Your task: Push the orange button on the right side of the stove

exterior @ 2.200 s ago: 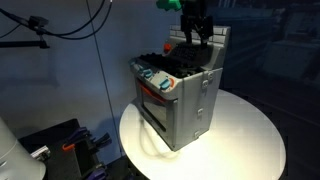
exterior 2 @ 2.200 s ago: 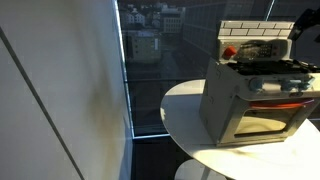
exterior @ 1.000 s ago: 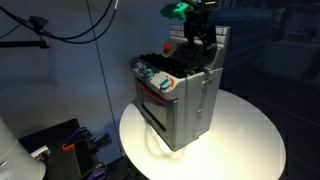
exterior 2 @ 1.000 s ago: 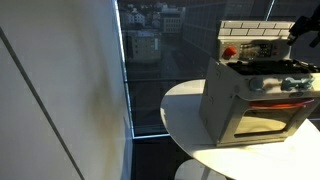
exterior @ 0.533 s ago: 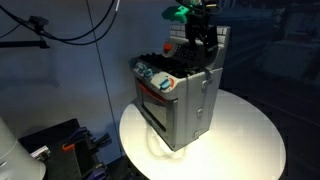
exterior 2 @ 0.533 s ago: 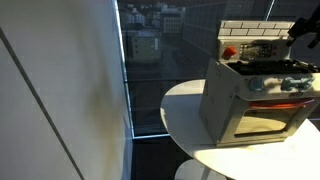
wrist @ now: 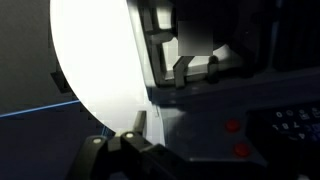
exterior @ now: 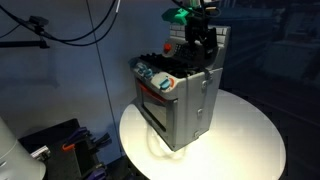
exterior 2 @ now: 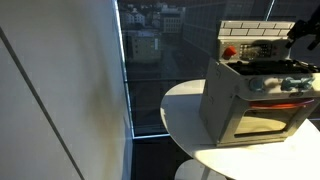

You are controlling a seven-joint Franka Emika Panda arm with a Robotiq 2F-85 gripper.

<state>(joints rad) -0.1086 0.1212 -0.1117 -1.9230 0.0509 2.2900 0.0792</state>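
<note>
The silver-grey toy stove [exterior: 180, 95] stands on a round white table [exterior: 250, 140], with black burners, teal knobs and a red-trimmed oven door; it also shows in the exterior view by the window [exterior 2: 250, 95]. My gripper [exterior: 205, 48] hangs over the stove's back right corner, against the white brick back panel, fingers pointing down and looking open with nothing in them. It is partly cut off in an exterior view [exterior 2: 303, 28]. The wrist view shows two red-orange round buttons [wrist: 232, 126] on a dark grey panel close below. One red button [exterior: 168, 44] shows on the panel's other end.
Black cables [exterior: 60, 30] hang to one side of the table. A dark stand with gear [exterior: 60, 145] sits low beside the table. A large window with a city view [exterior 2: 145, 45] is behind the stove. The table edge drops off all round.
The gripper has come down and a little sideways from above the stove to just over the back right corner; in the last half second it barely moves.
</note>
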